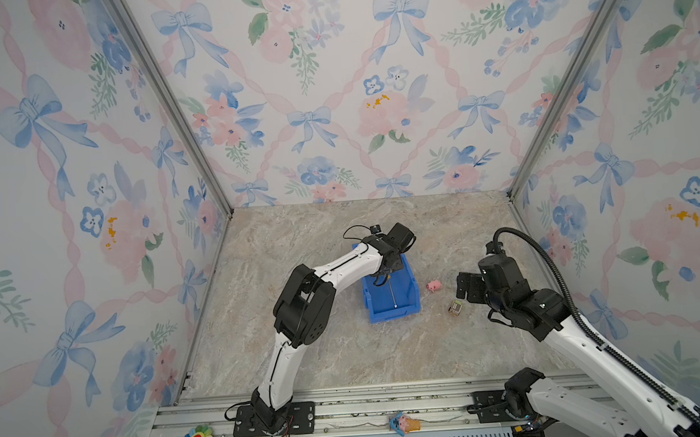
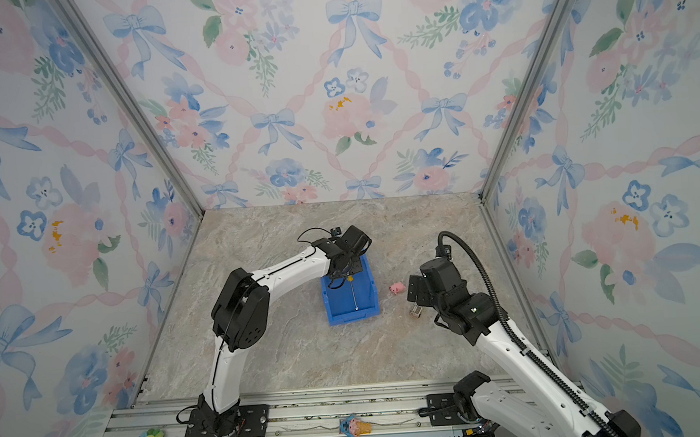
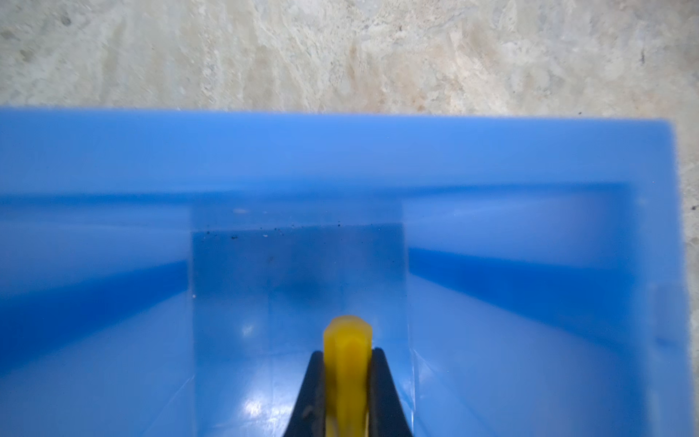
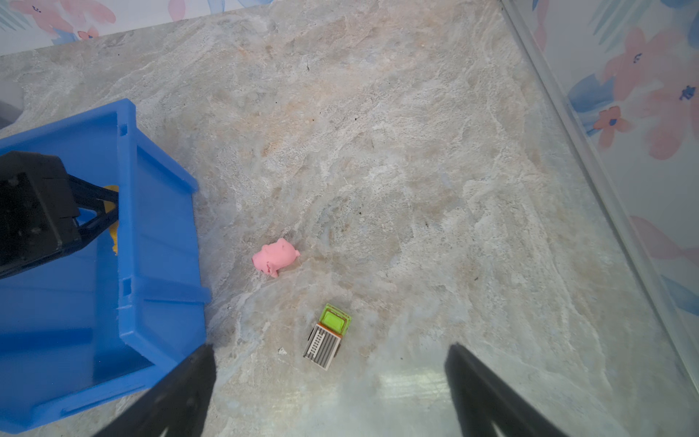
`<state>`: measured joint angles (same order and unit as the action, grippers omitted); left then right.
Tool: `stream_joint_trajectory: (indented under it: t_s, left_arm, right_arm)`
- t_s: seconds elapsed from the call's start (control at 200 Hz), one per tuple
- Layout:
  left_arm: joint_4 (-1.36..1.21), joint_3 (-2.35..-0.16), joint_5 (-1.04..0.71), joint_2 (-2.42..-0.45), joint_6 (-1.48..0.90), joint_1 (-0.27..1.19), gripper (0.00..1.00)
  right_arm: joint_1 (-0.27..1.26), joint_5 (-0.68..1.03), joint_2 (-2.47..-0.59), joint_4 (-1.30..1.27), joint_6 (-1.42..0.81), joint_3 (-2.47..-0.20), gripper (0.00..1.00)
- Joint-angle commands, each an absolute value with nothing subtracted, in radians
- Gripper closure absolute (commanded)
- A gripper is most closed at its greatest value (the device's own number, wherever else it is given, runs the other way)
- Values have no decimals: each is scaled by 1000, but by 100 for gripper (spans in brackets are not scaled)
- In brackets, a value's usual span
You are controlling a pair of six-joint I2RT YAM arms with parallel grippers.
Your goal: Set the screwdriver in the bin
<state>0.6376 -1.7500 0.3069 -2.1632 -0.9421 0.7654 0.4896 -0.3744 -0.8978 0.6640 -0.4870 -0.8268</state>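
The left gripper [image 1: 386, 272] reaches over the back half of the bin [image 1: 393, 313], which stands open side up near the middle of the table [image 1: 340, 353]. Its jaws are clamped together on the yellow handle of the screwdriver [image 1: 391, 292]. In the left wrist view the two black fingers [image 3: 314, 382] press on either side of that handle, whose blunt end pokes out just past their tips, with the bin's blue floor and far wall behind it. In both top views the thin silver shaft runs from the gripper along the inside of the bin towards its low front lip, and the tip lies close to that lip. So the screwdriver is within the bin's outline while gripped; whether its tip touches the bin floor cannot be told. The right wrist view shows the left gripper [image 4: 109, 206] dipping below the bin's rim [image 4: 126, 212], with a strip of yellow handle visible beside the wall. The right gripper [image 1: 464, 288] hangs above the bare table to the right of the bin, holding nothing, its fingers [image 4: 181, 389] spread wide apart. Under it lie two small toys, both outside the bin: a pink pig [image 4: 275, 259] on its side near the bin's right wall, and a little green and grey truck [image 4: 327, 336] just beyond the pig, between the spread fingers in the right wrist view.
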Motion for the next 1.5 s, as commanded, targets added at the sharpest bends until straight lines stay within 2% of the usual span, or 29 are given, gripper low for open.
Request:
stream_joint_trajectory:
  t_s: [0.0,0.2,0.39,0.715,0.94,1.115,1.305,1.495]
  left_arm:
    - [654,-1778,330,-2201,-968,771,91]
    - [655,-1796,335,-2236,-967,772,90]
    - [655,-1801,334,-2249,-963,770,80]
    - [654,-1796,339,-2253,-963,768,75]
    - [655,-1799,354,-2196,-940,772,58]
    - [656,-1758,356,-2085,-889,791,48]
    - [657,-1652,381,-1901,-808,840,28]
    - [653,-1465,435,-1673,-705,854,14]
  right_arm:
    - [476,-390,-881,693,-484,-810,3]
    - [465,-385,-873,692,-474,-811,3]
    - [462,-377,-817,678,-471,-795,3]
    - [438,-391,-731,704,-446,-788,3]
    - [421,-393,-703,712,-443,-797,3]
    - [418,-409,-670,719,-458,-799,3]
    - [403,-414,-656,692,-460,-783,3]
    - [352,-419,-700,695,-468,-804,3]
